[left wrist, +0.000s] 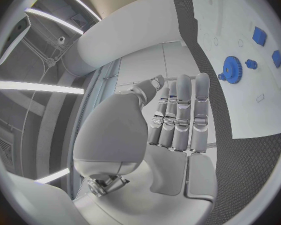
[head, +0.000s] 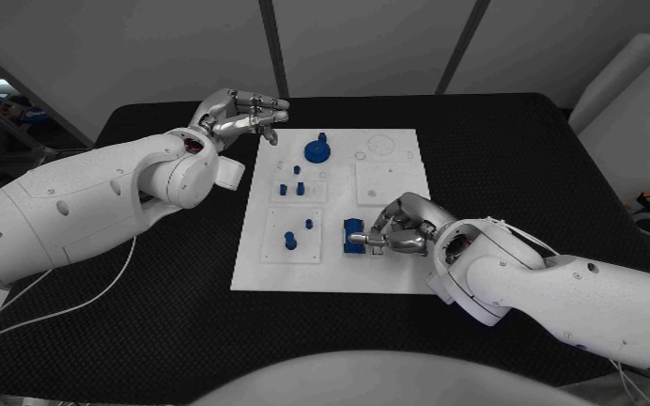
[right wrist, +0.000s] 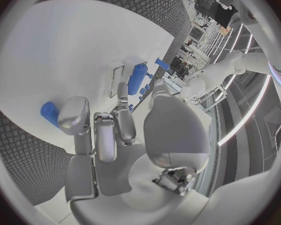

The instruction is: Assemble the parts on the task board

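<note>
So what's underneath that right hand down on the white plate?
Under the right hand sits a blue block on the white plate, the fingers hovering above it. The fingers cover part of the block, but they are not gripping it.

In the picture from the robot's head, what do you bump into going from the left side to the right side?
Left arm → left hand → blue gear → right hand → right arm.
</note>
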`<move>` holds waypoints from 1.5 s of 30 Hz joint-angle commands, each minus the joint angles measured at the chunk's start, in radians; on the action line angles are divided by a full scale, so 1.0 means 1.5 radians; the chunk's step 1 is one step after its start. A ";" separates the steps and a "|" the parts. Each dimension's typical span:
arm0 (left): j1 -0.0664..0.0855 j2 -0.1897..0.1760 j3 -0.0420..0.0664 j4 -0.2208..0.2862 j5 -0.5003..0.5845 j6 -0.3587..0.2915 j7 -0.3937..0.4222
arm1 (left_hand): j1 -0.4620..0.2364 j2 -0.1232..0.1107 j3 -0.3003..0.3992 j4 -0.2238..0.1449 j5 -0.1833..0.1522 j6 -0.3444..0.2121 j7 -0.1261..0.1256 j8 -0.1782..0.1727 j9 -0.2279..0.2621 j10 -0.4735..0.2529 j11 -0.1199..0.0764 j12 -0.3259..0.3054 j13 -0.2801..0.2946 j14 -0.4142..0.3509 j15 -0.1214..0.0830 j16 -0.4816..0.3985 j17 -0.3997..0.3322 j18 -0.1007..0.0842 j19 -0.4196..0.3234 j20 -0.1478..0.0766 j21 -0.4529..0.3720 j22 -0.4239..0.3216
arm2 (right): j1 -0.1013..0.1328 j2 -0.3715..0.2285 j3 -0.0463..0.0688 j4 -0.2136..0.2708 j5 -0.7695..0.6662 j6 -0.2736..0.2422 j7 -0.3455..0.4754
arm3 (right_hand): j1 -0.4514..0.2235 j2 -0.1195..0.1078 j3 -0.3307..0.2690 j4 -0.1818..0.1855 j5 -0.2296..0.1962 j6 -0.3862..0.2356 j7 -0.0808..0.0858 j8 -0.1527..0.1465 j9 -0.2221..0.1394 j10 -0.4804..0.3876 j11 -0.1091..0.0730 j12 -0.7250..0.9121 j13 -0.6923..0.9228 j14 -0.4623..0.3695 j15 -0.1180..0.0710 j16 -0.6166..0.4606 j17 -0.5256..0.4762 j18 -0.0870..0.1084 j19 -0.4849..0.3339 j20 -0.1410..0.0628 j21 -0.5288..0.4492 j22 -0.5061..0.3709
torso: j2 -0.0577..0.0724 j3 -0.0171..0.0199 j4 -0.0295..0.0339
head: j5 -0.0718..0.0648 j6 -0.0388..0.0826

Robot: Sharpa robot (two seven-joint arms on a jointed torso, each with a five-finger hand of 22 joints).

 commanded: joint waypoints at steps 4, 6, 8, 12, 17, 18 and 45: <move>0.001 0.000 0.000 0.000 0.002 0.006 0.000 | 0.001 0.005 -0.001 -0.002 0.001 0.000 0.003 -0.003 -0.001 -0.004 -0.001 0.002 0.000 -0.004 0.002 -0.003 -0.001 0.024 -0.005 0.000 -0.003 -0.001 | 0.001 0.000 0.000 0.008 -0.009 -0.007 0.007 | -0.010 0.007 0.008 0.001 0.001 -0.003 -0.001 0.005 0.002 0.000 -0.001 0.001 0.011 0.070 -0.005 0.002 0.172 -0.009 -0.001 -0.002 -0.003 0.002 | 0.000 0.0004 -0.0004 | -0.002 0.000; 0.001 0.000 0.000 0.000 0.002 0.006 0.000 | 0.001 0.005 -0.001 -0.002 0.001 -0.001 0.003 -0.003 -0.001 -0.004 -0.001 0.001 0.000 -0.004 0.002 -0.003 -0.001 0.024 -0.005 0.000 -0.003 -0.001 | 0.001 -0.002 0.000 0.011 -0.014 -0.009 0.011 | -0.009 0.010 0.010 0.001 0.007 -0.003 -0.002 0.007 0.003 0.001 -0.001 0.002 0.012 0.070 -0.005 0.002 0.172 -0.009 0.000 -0.002 -0.003 0.003 | 0.000 0.0006 -0.0007 | -0.002 0.000; 0.001 0.000 0.000 0.000 0.002 0.006 0.000 | 0.001 0.005 -0.001 -0.002 0.001 -0.001 0.003 -0.003 -0.001 -0.004 -0.001 0.001 0.000 -0.004 0.002 -0.003 -0.001 0.024 -0.005 0.000 -0.003 -0.001 | 0.001 -0.004 0.000 0.014 -0.020 -0.008 0.019 | 0.019 0.016 0.021 -0.001 0.030 -0.003 -0.003 0.010 0.005 0.002 -0.002 0.003 0.014 0.070 -0.006 0.003 0.174 -0.009 0.001 -0.003 -0.002 0.005 | 0.000 0.0006 -0.0011 | -0.002 0.001; 0.001 0.000 0.000 0.000 0.002 0.006 0.000 | 0.001 0.005 -0.001 -0.002 0.001 -0.001 0.003 -0.003 -0.001 -0.004 -0.001 0.001 0.000 -0.004 0.002 -0.003 -0.001 0.024 -0.005 0.000 -0.003 -0.001 | 0.001 -0.008 0.000 0.018 -0.028 -0.003 0.033 | 0.086 0.030 0.036 -0.015 0.076 -0.003 -0.004 0.015 0.008 0.004 -0.004 0.004 0.017 0.070 -0.007 0.003 0.175 -0.010 0.002 -0.004 -0.001 0.006 | 0.000 0.0006 -0.0010 | -0.003 0.001; 0.001 0.000 0.000 0.000 0.002 0.006 0.001 | 0.001 0.005 -0.001 -0.002 0.001 -0.001 0.003 -0.003 -0.001 -0.004 -0.001 0.001 0.000 -0.004 0.002 -0.003 -0.001 0.024 -0.005 0.000 -0.003 -0.001 | 0.001 -0.015 0.000 0.020 -0.037 -0.006 0.036 | 0.126 0.040 0.043 -0.029 0.084 -0.004 -0.004 0.017 0.009 0.005 -0.004 0.004 0.019 0.071 -0.008 0.003 0.175 -0.010 0.002 -0.005 -0.001 0.007 | -0.001 0.0000 -0.0002 | -0.005 0.002; 0.001 0.000 0.000 0.000 0.002 0.006 0.001 | 0.001 0.005 -0.001 -0.002 0.001 -0.001 0.003 -0.003 -0.001 -0.004 -0.001 0.001 0.000 -0.004 0.002 -0.003 -0.001 0.024 -0.005 0.000 -0.003 -0.001 | 0.001 -0.019 0.000 0.021 -0.039 -0.010 0.037 | 0.129 0.042 0.043 -0.030 0.086 -0.005 -0.004 0.017 0.009 0.005 -0.004 0.004 0.019 0.071 -0.008 0.003 0.175 -0.010 0.002 -0.005 -0.001 0.008 | -0.001 0.0001 0.0003 | -0.006 0.004; 0.001 0.004 -0.003 -0.004 0.002 0.005 0.003 | 0.001 0.006 -0.001 -0.002 0.001 -0.001 0.003 -0.003 -0.001 -0.005 -0.001 0.002 0.000 -0.004 0.002 -0.003 -0.001 0.024 -0.005 0.000 -0.003 -0.001 | 0.027 -0.201 0.005 0.044 -0.079 0.025 0.103 | 0.179 0.080 0.014 -0.014 0.177 0.009 0.015 -0.098 -0.044 0.003 0.012 -0.007 0.018 0.070 0.006 0.002 0.172 -0.008 -0.004 0.009 -0.007 0.001 | 0.000 0.0017 -0.0033 | -0.045 0.020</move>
